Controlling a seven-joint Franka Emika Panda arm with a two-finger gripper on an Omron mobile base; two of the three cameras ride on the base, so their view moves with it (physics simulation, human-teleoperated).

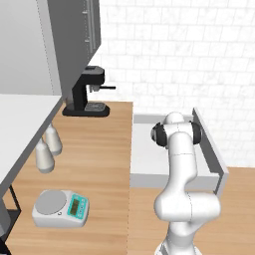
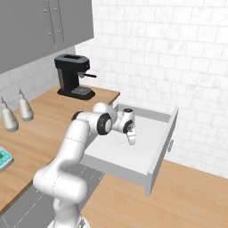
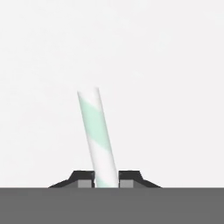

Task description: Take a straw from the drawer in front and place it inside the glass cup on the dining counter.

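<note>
Pinching straw (image 3: 98,135), tool (image 3: 106,183) inside drawer (image 2: 156,153)

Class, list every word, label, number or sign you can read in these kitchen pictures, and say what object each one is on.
No text can be read anywhere.
Kitchen scale: its green display panel shows small dark marks, too blurred to read.
Coffee machine: no legible brand or label.
Straw: pale green stripes, no writing.

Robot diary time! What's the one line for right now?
stage: picking up | hand: closed on straw | where: inside open drawer | straw: white with green stripes | cup step: not yet done
</note>
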